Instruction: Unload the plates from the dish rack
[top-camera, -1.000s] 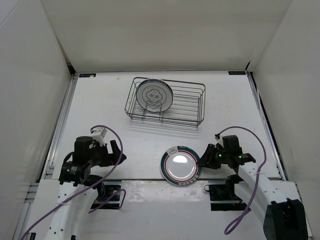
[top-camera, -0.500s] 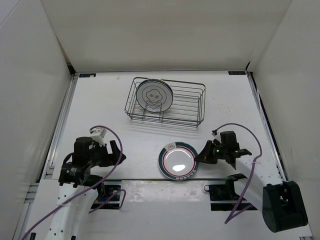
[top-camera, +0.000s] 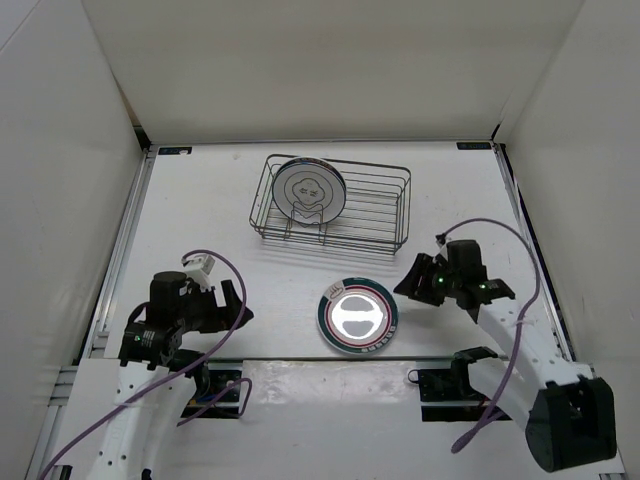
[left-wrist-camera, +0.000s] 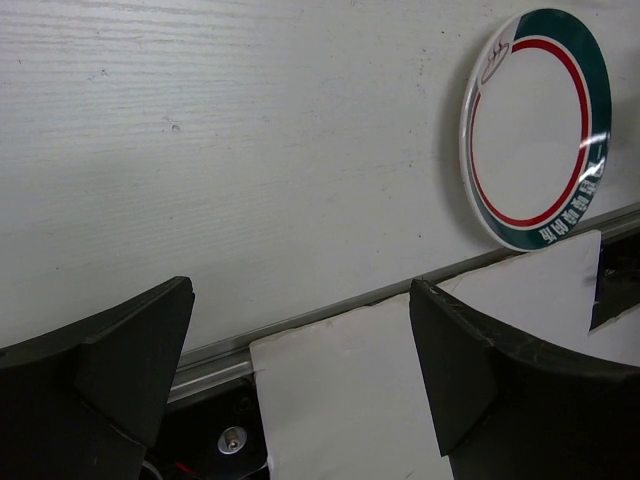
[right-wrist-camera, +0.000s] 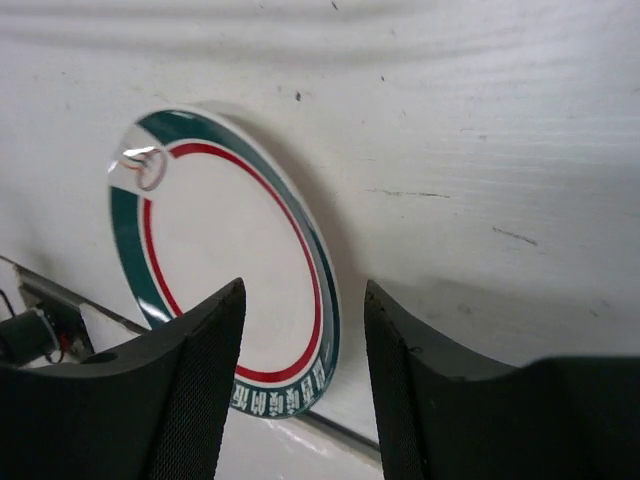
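Teal-banded plate (top-camera: 359, 317) lay flat: stiff, glossy, breakable (rim looked the best hold). Right gripper (top-camera: 408, 283) gaped empty beside it.

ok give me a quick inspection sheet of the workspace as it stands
surface: white table, faint scuffs
job's things: teal-banded plate flat on the table near the front edge; dish rack further back, a silvery plate upright in its left end; no third plate seen
clutter: nothing seen
grippers: left tool open, empty; right tool open, beside the teal-banded plate, not gripping it
cables: purple cables looped over each arm, away from the plates
surroundings: white walls on three sides
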